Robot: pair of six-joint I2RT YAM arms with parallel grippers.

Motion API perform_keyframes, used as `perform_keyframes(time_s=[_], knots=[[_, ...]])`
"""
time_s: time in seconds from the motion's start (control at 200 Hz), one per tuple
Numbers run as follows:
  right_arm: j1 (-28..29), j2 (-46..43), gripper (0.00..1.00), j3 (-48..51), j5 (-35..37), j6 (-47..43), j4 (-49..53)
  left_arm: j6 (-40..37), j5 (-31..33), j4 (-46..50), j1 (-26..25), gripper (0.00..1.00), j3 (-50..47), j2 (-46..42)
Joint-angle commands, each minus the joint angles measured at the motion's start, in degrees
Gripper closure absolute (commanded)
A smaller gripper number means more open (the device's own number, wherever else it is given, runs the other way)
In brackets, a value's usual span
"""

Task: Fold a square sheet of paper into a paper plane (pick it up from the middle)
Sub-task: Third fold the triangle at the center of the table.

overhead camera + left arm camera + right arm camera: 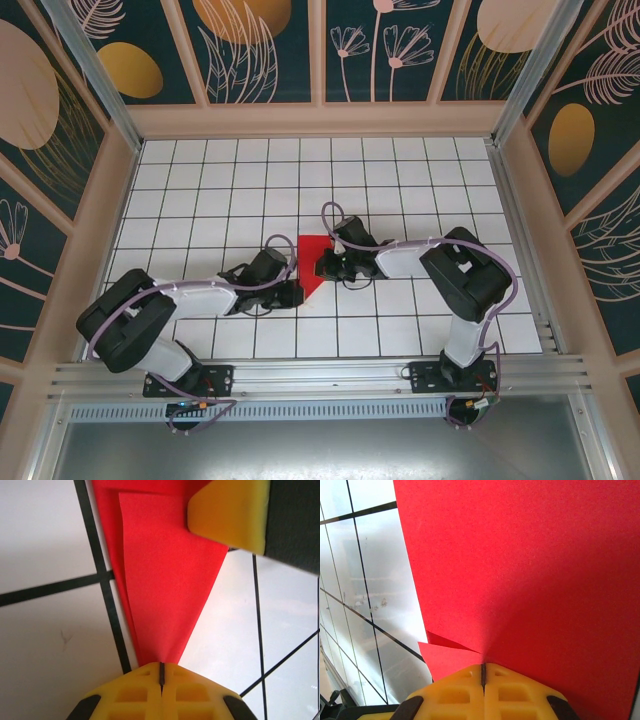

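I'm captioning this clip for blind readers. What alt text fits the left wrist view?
Folded red paper lies on a white gridded table, narrowing to a point that meets the seam of the shut yellow left claw at the bottom edge. At top right, the right claw's fingertip sits over the paper's edge.

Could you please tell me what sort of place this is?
Probably an enclosed robot test cell, not a home: a white grid-tiled table, walls of printed floral panels, and an aluminium mounting rail along the near edge.

Bright even light, soft shadows, wrist close-ups slightly blurred, tile glare
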State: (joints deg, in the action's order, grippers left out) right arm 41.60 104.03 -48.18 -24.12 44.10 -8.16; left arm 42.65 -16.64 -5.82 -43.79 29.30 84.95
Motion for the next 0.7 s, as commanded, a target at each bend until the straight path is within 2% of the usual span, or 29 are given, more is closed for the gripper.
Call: perform_keyframes(time_s=[0.0, 0.19, 0.25, 0.33, 0.43, 0.696], knots=[[-0.41, 2.22, 1.0, 0.37, 2.81, 1.31, 3.17, -3.0, -2.0, 9.25, 0.16, 1.0, -1.77, -1.53], [-0.21, 0.46, 0.99, 0.67, 1.87, 1.76, 2.14, -2.77, 1.4, 9.3, 0.16, 1.0, 1.72, -7.13], [-0.21, -0.93, 0.94, 0.64, 1.57, 2.04, 0.74, -2.12, 3.28, 8.25, 0.12, 1.0, 3.06, -8.63], [-0.21, -3.33, 0.85, 0.22, 1.31, 2.43, -1.24, -1.11, 4.69, 5.67, 0.14, 0.92, 3.94, -9.32], [-0.28, -5.87, 0.8, -0.46, 2.33, 3.07, -1.29, -0.29, 5.8, 3.73, 0.17, 0.87, 5.32, -8.13], [-4.21, -13.27, 0.66, 6.84, 5.44, 8.34, -2.64, 0.59, 6.59, 0.33, 0.14, 0.86, 8.29, -2.62]])
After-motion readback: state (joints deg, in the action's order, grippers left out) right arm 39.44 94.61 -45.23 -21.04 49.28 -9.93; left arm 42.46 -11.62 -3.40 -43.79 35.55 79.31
